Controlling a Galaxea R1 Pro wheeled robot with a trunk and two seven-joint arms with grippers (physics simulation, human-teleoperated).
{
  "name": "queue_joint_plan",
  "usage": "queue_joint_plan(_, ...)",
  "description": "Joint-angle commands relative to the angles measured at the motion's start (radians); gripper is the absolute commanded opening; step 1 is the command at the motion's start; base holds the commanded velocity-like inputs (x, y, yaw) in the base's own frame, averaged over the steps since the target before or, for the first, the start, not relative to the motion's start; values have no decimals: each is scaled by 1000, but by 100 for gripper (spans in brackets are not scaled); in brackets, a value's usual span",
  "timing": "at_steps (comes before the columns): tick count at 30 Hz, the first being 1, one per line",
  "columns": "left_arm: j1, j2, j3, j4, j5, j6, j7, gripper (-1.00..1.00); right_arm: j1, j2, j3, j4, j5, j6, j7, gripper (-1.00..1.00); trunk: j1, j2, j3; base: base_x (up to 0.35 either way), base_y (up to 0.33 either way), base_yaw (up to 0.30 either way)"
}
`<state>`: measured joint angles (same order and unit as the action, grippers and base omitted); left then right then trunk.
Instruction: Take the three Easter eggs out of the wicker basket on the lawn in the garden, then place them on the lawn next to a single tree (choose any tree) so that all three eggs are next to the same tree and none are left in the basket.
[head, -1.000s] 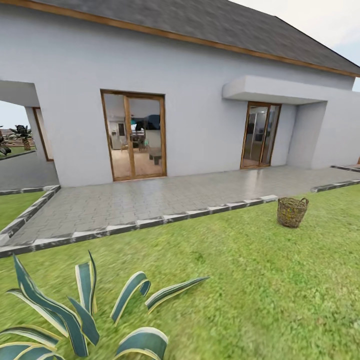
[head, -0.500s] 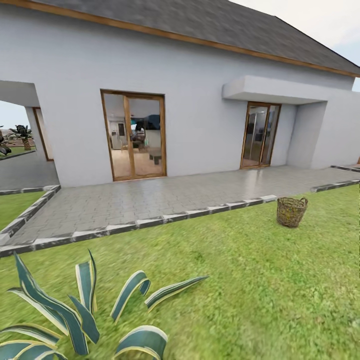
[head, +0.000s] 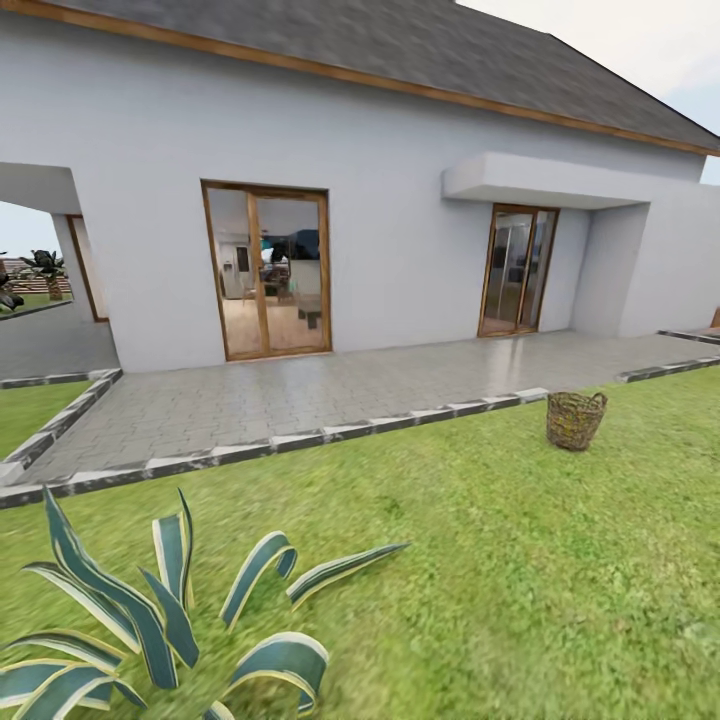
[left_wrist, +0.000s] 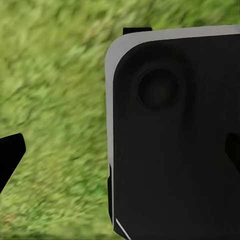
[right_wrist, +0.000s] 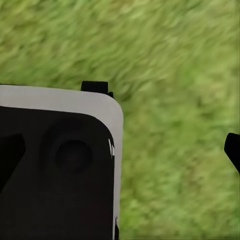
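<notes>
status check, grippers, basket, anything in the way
Both grippers over grass, nothing held. Wicker basket upright on the lawn ahead-right, by paving. Striped agave near-left, off the line.

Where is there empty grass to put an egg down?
Lots of open lawn lies between the basket and the spiky plant, and along the stone edging of the patio. It's crowded only at the plant's leaves.

The lawn (head: 520, 560) lies open between the near edge and the wicker basket (head: 575, 419), which stands alone close to the stone kerb (head: 300, 440) along the lawn's far edge. A striped spiky plant (head: 170, 620) blocks the lawn's near left corner. In both wrist views, a dark robot panel (left_wrist: 175, 140) sits just beside bare grass.
</notes>
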<state>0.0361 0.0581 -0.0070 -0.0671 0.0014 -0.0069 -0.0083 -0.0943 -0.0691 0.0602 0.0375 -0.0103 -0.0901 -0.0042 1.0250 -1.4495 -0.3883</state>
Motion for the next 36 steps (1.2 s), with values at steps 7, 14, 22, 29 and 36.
queue_joint_plan(7,1,-1,-1,-2,0,-1,-1,100,-2,0,6,4,-2,-7,0,100,0,-1,-1,49,-168,0)
queue_joint_plan(14,1,0,-1,-2,0,-1,-1,100,-2,0,7,4,-1,-8,0,100,0,-1,-1,74,-154,0)
queue_joint_plan(22,1,0,-1,-2,0,-1,-1,100,-2,0,6,4,-3,-8,-2,100,0,-1,-1,4,-8,99)
queue_joint_plan(29,1,0,-1,-2,0,-1,-1,100,-2,0,6,4,-3,-8,-2,100,0,-1,-1,0,0,273)
queue_joint_plan(36,1,0,-1,-2,0,-1,-1,100,-2,0,6,4,-3,-8,-2,100,0,-1,-1,0,0,287)
